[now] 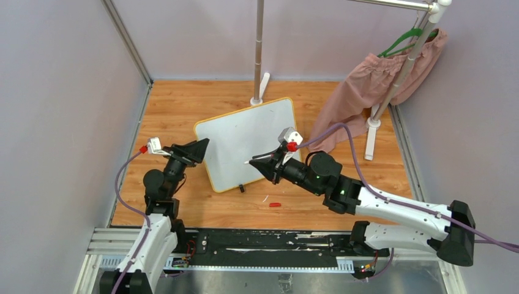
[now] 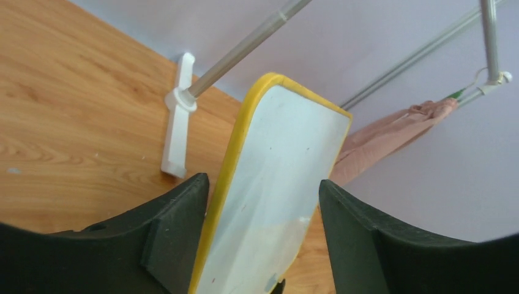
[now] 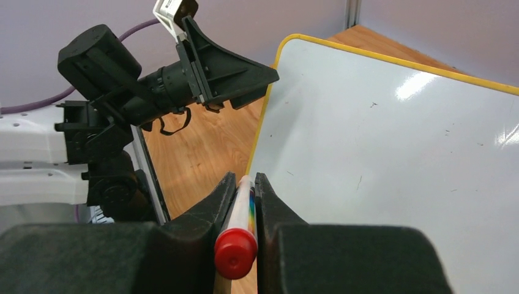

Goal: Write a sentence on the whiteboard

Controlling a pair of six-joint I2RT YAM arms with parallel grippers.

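The whiteboard (image 1: 248, 141) lies tilted on the wooden table, white with a yellow rim. No red sentence shows on it, only a few tiny specks. My right gripper (image 1: 264, 163) hovers over the board's lower part and is shut on a white marker (image 3: 243, 208) with a red end, its tip pointing toward the board's left edge. My left gripper (image 1: 199, 149) is open at the board's left corner. In the left wrist view the yellow rim (image 2: 229, 177) runs between its spread fingers (image 2: 177, 214). The board also fills the right wrist view (image 3: 392, 141), with the left gripper (image 3: 269, 79) at its edge.
A red marker cap (image 1: 275, 204) lies on the table near the board's lower edge, by a black clip foot (image 1: 242, 188). A garment rack's pole and white foot (image 1: 259, 92) stand behind the board. A pink garment (image 1: 373, 92) hangs at the right, touching the table.
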